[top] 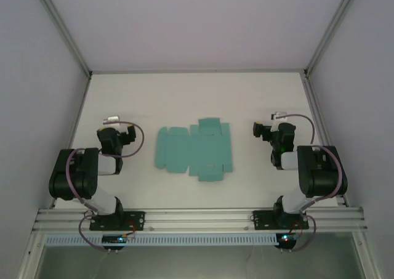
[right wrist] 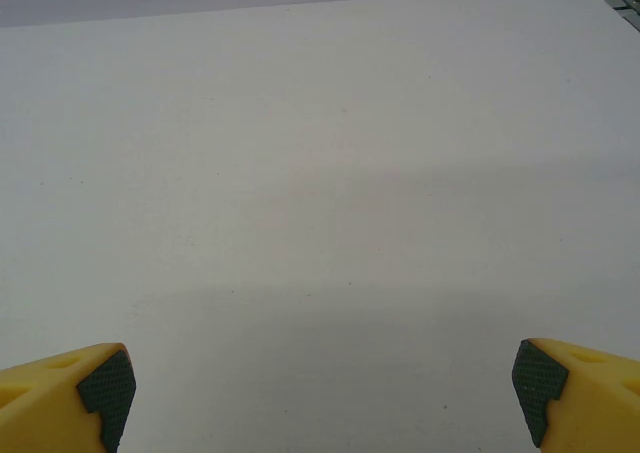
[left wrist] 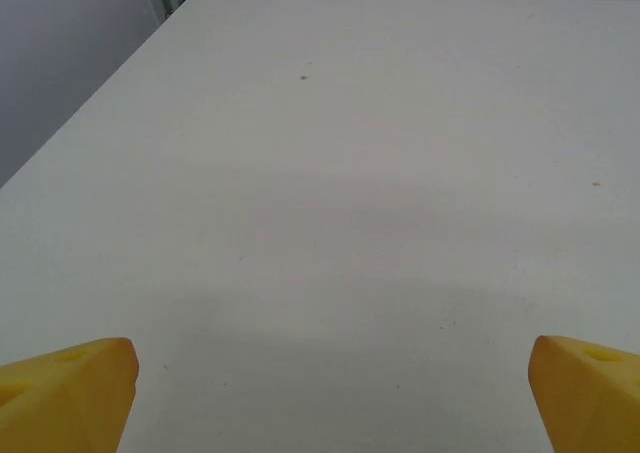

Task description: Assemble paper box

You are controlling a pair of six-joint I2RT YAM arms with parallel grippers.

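Lying flat on the white table [top: 184, 100], the teal paper box [top: 194, 149] is an unfolded sheet; left gripper [left wrist: 330, 393] and right gripper [right wrist: 320, 388] flank it, both spread wide, empty.

We are looking at a robotics lab test cell, not a home or a shop. The white bench [top: 184, 100] is boxed in by plain pale walls [top: 197, 20], framed by slim metal posts [top: 62, 28] rising from its far corners. Along its near edge runs a slotted aluminium rail [top: 197, 216]. Bolted to it are a left arm [top: 77, 174] and a right arm [top: 317, 171], both black, with loose looping cables [top: 139, 136]. A ribbed cable duct [top: 197, 239] sits just below.
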